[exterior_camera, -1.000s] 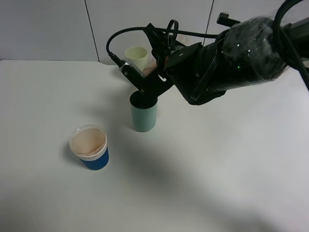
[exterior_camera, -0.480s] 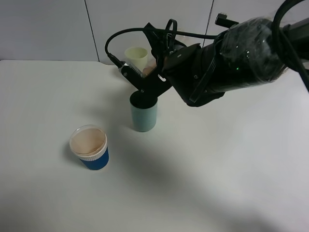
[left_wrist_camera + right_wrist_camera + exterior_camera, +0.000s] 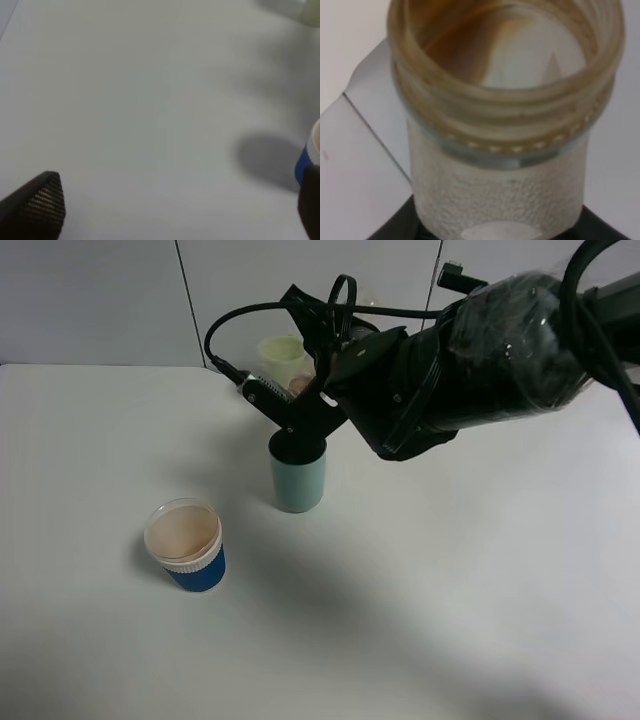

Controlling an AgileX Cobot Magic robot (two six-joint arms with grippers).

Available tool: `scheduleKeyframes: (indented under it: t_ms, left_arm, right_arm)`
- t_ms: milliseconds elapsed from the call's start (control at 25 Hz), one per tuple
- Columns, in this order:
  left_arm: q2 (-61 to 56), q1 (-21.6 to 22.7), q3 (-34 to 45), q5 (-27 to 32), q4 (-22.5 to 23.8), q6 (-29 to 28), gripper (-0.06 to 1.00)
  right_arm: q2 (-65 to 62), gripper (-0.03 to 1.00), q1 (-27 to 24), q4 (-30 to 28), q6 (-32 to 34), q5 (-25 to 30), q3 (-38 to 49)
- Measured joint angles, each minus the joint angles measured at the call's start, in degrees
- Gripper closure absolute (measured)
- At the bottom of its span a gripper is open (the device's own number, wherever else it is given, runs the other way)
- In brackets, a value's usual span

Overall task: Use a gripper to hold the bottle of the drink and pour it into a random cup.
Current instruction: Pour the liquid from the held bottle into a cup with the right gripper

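Observation:
My right gripper [image 3: 296,405] reaches across the middle and hangs just above the rim of a mint-green cup [image 3: 298,480]. It is shut on the bottle of the drink [image 3: 505,100]. The right wrist view shows the bottle's clear capless neck with brown liquid streaks inside. In the exterior view only a small pink patch of the bottle [image 3: 298,386] shows behind the fingers. My left gripper [image 3: 175,202] is open and empty, high over the bare table. A blue cup [image 3: 184,545] with a white rim stands front left.
A pale yellow cup [image 3: 279,350] stands at the back, partly hidden by the right arm's cables. The blue cup [image 3: 310,155] shows at the edge of the left wrist view. The bulky right arm [image 3: 470,365] covers the back right of the white table [image 3: 420,600].
My right gripper with the bottle has shifted a little left and up over the green cup. The cups have not moved.

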Motion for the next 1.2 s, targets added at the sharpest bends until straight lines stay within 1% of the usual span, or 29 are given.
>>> scheduleKeyframes:
  t_ms: [160,440,880,1200]
  left_arm:
    - [0.00,0.00,0.00,0.00,0.00,0.00,0.02]
    - [0.00,0.00,0.00,0.00,0.00,0.00,0.02]
    - [0.00,0.00,0.00,0.00,0.00,0.00,0.02]
    - [0.00,0.00,0.00,0.00,0.00,0.00,0.02]
  right_arm:
    - [0.00,0.60,0.86,-0.05,-0.39,0.06,-1.74]
    - [0.00,0.60,1.34,-0.05,-2.84,0.07,-1.74]
    - [0.00,0.60,1.95,-0.05,-9.41,1.38,-1.74]
    - [0.00,0.60,1.95,-0.05,-9.85,1.56,-1.74]
